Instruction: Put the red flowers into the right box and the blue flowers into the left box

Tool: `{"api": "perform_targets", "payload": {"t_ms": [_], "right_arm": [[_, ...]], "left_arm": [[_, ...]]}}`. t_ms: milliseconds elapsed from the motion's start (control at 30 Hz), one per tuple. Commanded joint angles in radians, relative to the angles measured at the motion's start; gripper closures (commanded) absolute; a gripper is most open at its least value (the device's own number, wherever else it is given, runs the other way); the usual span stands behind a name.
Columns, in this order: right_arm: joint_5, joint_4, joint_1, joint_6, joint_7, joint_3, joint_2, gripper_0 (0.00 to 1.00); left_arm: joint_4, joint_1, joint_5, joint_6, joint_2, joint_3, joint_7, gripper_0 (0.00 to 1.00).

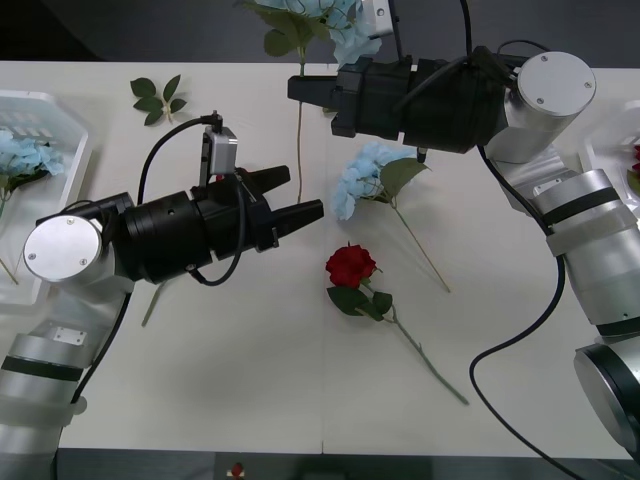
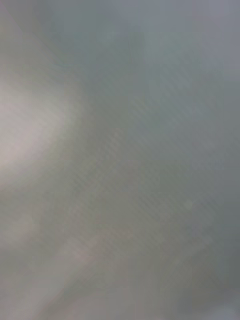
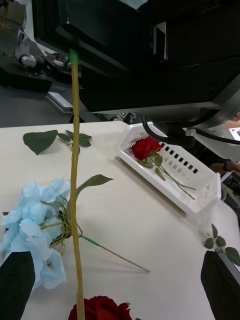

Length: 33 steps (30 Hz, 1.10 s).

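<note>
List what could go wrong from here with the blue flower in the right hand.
1. The right hand grips the held blue flower near its bloom. The long stem dangles close to the open left hand and could snag on it.
2. The left box sits beyond the left arm, so carrying the flower across risks the arms colliding.
3. The stem could drag the lying blue flower.

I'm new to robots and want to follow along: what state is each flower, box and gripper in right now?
Left gripper: open, empty.
Right gripper: shut on held blue flower's stem.
Held blue flower: lifted off the table.
Second blue flower: lying on table.
Loose red rose: lying on table.
Left box: holds a blue flower.
Right box: holds a red rose.
</note>
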Motion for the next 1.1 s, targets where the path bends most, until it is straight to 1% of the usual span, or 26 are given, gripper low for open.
{"api": "perform_targets", "payload": {"t_ms": [33, 133, 167, 233, 267, 333, 367, 1100], "right_arm": [[-0.015, -0.023, -0.037, -0.003, -0.003, -0.003, 0.010, 1.00], [-0.020, -0.023, -0.037, -0.003, -0.003, -0.003, 0.005, 1.00], [-0.022, -0.023, -0.037, -0.003, -0.005, -0.003, 0.003, 1.00], [-0.023, -0.023, -0.037, -0.003, -0.005, -0.003, 0.002, 1.00], [-0.025, -0.023, -0.036, -0.003, -0.006, -0.003, 0.002, 1.00], [-0.025, -0.023, -0.036, -0.003, -0.006, -0.003, 0.000, 1.00], [-0.028, -0.023, -0.036, -0.003, -0.006, -0.003, 0.000, 1.00], [-0.040, -0.023, -0.033, 0.003, -0.006, 0.001, -0.033, 1.00]], "left_arm": [[0.006, -0.060, -0.021, -0.025, 0.001, -0.005, -0.013, 0.04], [0.055, -0.099, -0.019, -0.027, -0.005, -0.005, -0.016, 0.04], [0.069, -0.109, -0.019, -0.027, -0.007, -0.005, -0.016, 0.07], [0.099, -0.134, -0.019, -0.028, -0.008, -0.007, -0.018, 0.47], [0.109, -0.140, -0.019, -0.030, -0.010, -0.005, -0.018, 0.71], [0.113, -0.143, -0.019, -0.036, -0.010, -0.005, -0.016, 0.91], [0.118, -0.143, -0.021, -0.040, -0.010, -0.005, -0.016, 1.00], [0.118, -0.143, -0.012, -0.054, 0.002, -0.005, 0.015, 1.00]]}}
